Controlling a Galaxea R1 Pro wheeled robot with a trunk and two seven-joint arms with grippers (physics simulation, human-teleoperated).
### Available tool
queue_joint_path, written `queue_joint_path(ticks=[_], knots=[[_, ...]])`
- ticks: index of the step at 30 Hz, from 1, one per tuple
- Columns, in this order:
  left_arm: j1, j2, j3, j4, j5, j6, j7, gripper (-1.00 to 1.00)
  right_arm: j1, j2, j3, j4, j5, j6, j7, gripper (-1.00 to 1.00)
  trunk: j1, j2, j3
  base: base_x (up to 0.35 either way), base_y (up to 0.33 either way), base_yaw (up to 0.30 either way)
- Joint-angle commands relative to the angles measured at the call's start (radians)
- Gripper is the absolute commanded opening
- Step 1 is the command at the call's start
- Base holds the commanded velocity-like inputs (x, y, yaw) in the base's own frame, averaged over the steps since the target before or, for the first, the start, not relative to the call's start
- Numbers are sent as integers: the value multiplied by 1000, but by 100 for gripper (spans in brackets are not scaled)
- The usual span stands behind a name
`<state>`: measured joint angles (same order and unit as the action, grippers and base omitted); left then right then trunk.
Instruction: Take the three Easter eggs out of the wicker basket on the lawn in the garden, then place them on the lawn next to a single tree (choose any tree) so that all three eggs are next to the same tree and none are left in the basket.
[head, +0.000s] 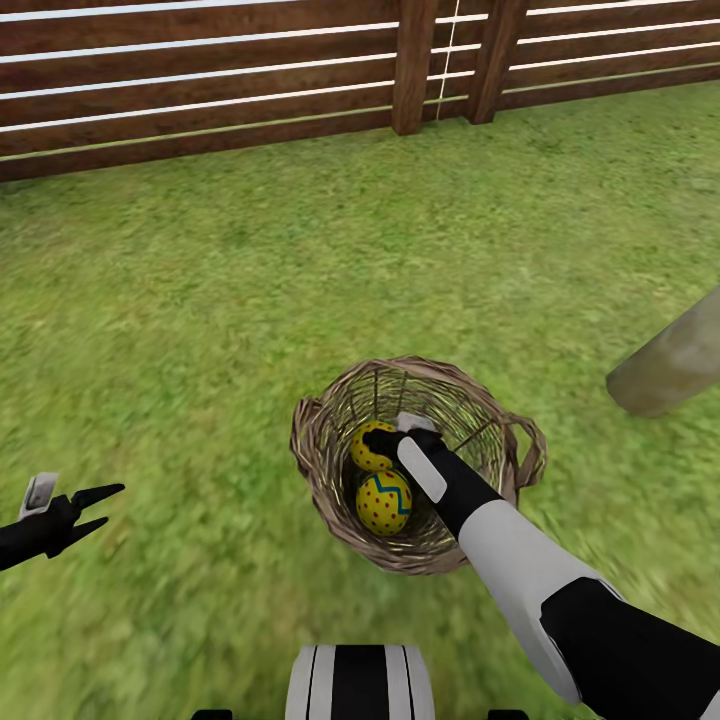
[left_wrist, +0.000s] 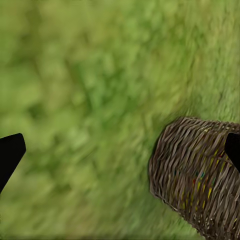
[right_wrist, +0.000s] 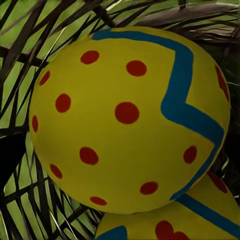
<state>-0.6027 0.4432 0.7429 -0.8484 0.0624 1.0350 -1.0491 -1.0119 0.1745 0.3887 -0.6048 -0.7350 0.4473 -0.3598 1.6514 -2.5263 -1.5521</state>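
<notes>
From the head, the basket (head: 415, 462) on the lawn (head: 200, 330) holds two visible eggs (head: 383, 500); the right gripper (head: 385, 440) reaches inside, its grip hidden. Left gripper (head: 98, 508) hovers open over grass. Left wrist: basket wall (left_wrist: 200, 175), blurred grass. Right wrist: yellow red-dotted egg (right_wrist: 127, 117) close up, another (right_wrist: 170, 225) cut off.

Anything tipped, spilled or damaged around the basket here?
Nothing stands out. The wicker basket stands upright on the lawn, two eggs visible inside, with the right pincer reaching in.
</notes>
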Motion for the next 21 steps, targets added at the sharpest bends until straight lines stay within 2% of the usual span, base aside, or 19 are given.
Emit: queue_joint_path(ticks=[1, 8, 13, 21], knots=[[-1, 1, 2, 0, 4, 8, 0, 100, -1, 0, 2, -1, -7, 1, -8, 100, 0, 0, -1, 0, 0, 0], [0, 0, 2, 0, 4, 7, 0, 100, -1, 0, 2, -1, -7, -1, -8, 100, 0, 0, -1, 0, 0, 0], [0, 0, 2, 0, 4, 7, 0, 100, -1, 0, 2, -1, -7, -1, -8, 100, 2, -1, -20, 0, 0, 0], [0, 1, 3, 0, 4, 7, 0, 100, -1, 0, 2, -1, -7, -25, -5, 100, 2, -1, -20, 0, 0, 0]])
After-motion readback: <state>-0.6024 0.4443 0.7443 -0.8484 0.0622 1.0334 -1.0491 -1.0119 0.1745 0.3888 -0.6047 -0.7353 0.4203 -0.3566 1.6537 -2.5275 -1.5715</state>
